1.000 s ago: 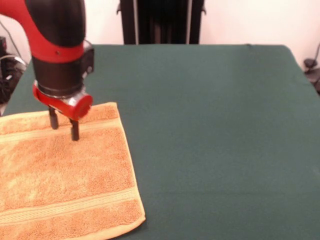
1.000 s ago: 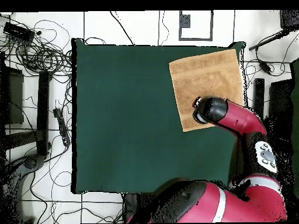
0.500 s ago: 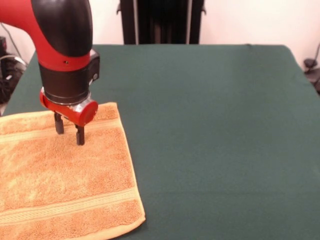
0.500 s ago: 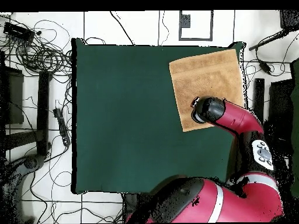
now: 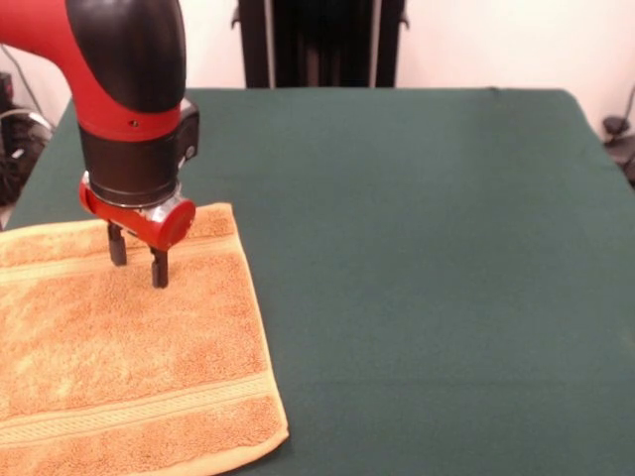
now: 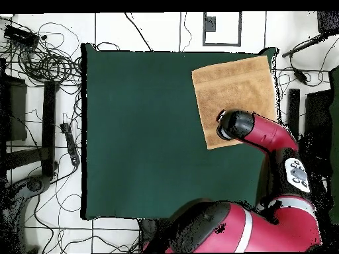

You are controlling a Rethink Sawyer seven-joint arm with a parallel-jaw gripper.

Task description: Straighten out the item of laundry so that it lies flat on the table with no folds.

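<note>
The gripper (image 5: pixel 138 264), fingers almost fully open and empty, rested on the flat towel (image 5: pixel 119 347); lifting straight up would avoid rucking it.

One towel (image 5: pixel 124 357) lies on one green desk (image 5: pixel 427 258), with two woven bands crossing the cloth (one near the far edge, one near the close edge). One red and black arm (image 6: pixel 265 135) reaches over it, ending in one gripper (image 5: pixel 138 260) with two dark fingers (image 5: pixel 159 268) set apart. The overhead view counts the same: one towel (image 6: pixel 233 89), one desk (image 6: pixel 139 132), one arm. Cables on the floor are too tangled to count.
</note>
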